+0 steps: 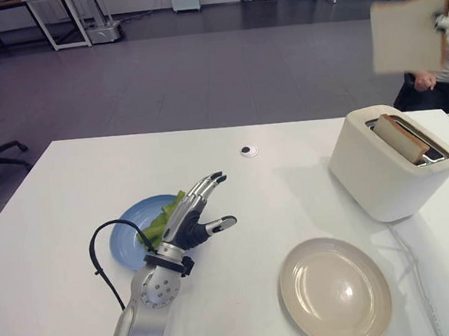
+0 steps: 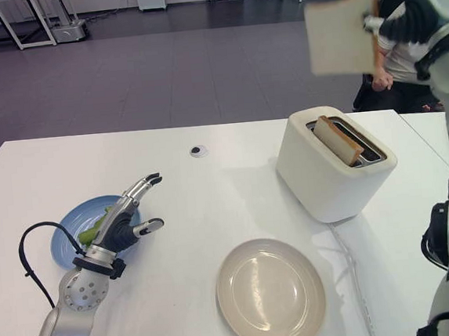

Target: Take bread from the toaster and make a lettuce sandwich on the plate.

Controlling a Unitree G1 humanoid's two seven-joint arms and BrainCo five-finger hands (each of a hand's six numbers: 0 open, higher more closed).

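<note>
Two hands noted. Well left of the white box-shaped toaster point(image 1: 374, 172), the left hand point(image 1: 189, 218) has its fingers extended and holds nothing. It sits at a round light-blue plate point(image 1: 125, 241) bearing green lettuce point(image 1: 162, 219). A round beige plate point(image 1: 292, 288) lies left of the toaster, nearer the robot. A browned bread slice point(image 1: 401, 138) leans in the toaster, its long axis along the slot. High above the toaster, the right hand point(image 2: 418, 3) holds, with its fingers mostly spread, one edge of a pale square bread slice point(image 2: 342, 32). This slice is near upright, broad face toward the camera, with no clear long axis. Risk: the edge-only grip may let it slip during carry.
</note>
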